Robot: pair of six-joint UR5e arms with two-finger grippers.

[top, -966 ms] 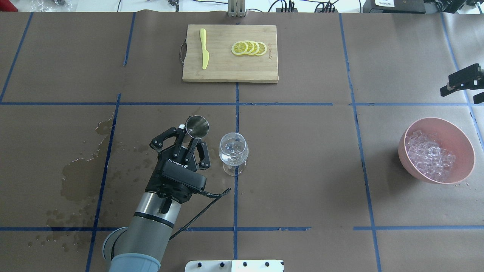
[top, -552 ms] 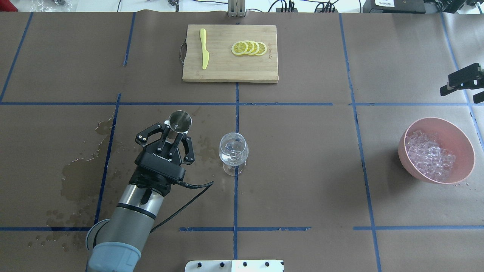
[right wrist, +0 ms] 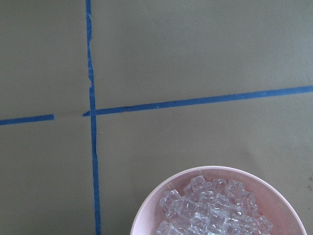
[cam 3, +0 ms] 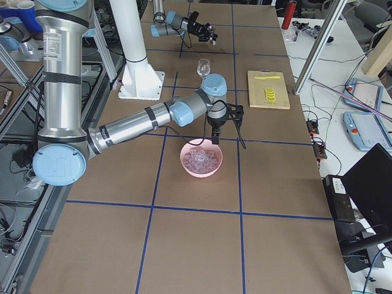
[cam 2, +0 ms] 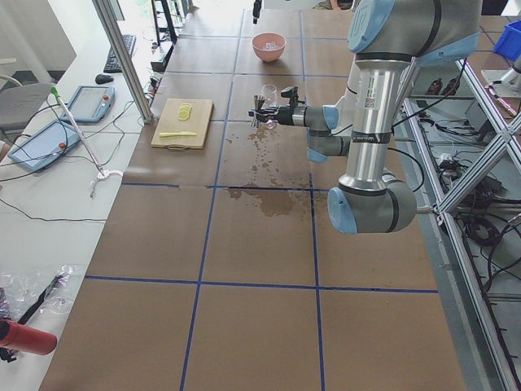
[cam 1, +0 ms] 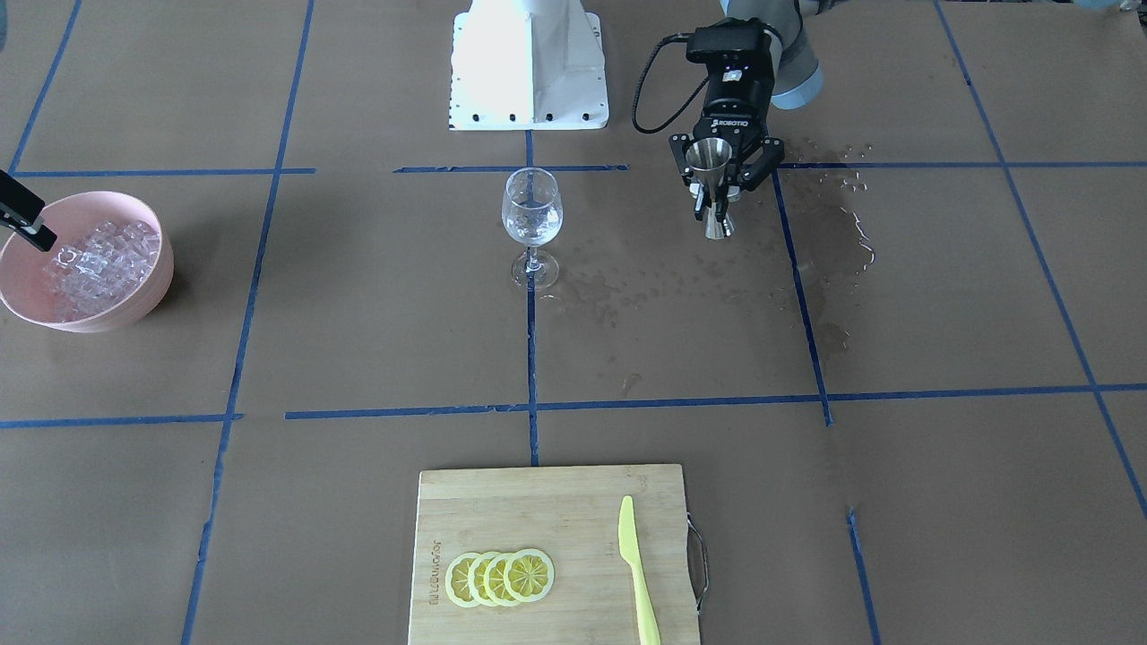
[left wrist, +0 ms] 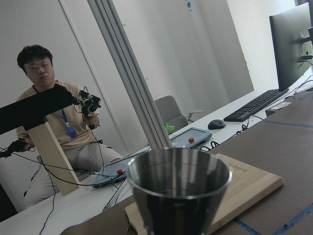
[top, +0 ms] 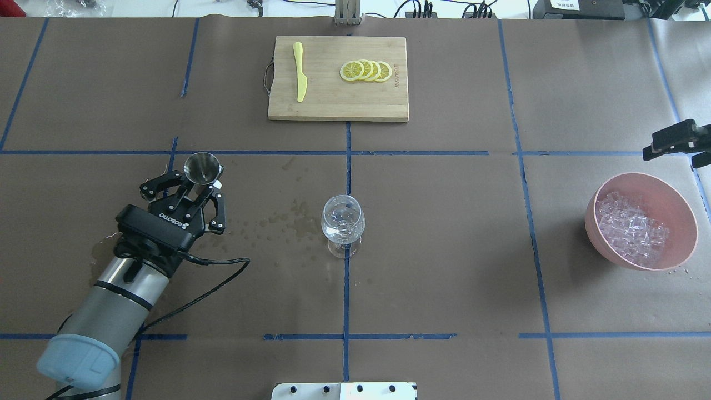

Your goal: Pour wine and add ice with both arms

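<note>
My left gripper [top: 194, 186] is shut on an upright steel jigger [top: 203, 168], held high above the paper well to the left of the wine glass [top: 343, 222]. The jigger [left wrist: 178, 191] shows in the lower middle of the left wrist view. The glass [cam 1: 532, 215] stands upright with clear wine filling about half of its bowl. Ice cubes [top: 633, 228] fill a pink bowl [top: 593, 208] at the right. My right gripper [top: 675, 143] hangs open just beyond the bowl's far rim, partly cut off by the view's edge. The right wrist view shows the ice [right wrist: 210, 210] below it.
A wet spill [top: 111, 261] and drops darken the brown paper near the left arm. A bamboo cutting board [top: 333, 103] at the far middle carries lemon slices [top: 366, 71] and a yellow knife [top: 300, 72]. A seated person [left wrist: 54, 122] shows beyond the table.
The left arm has carried the jigger leftward, away from the wine glass. The right gripper has shifted slightly nearer the bowl.
</note>
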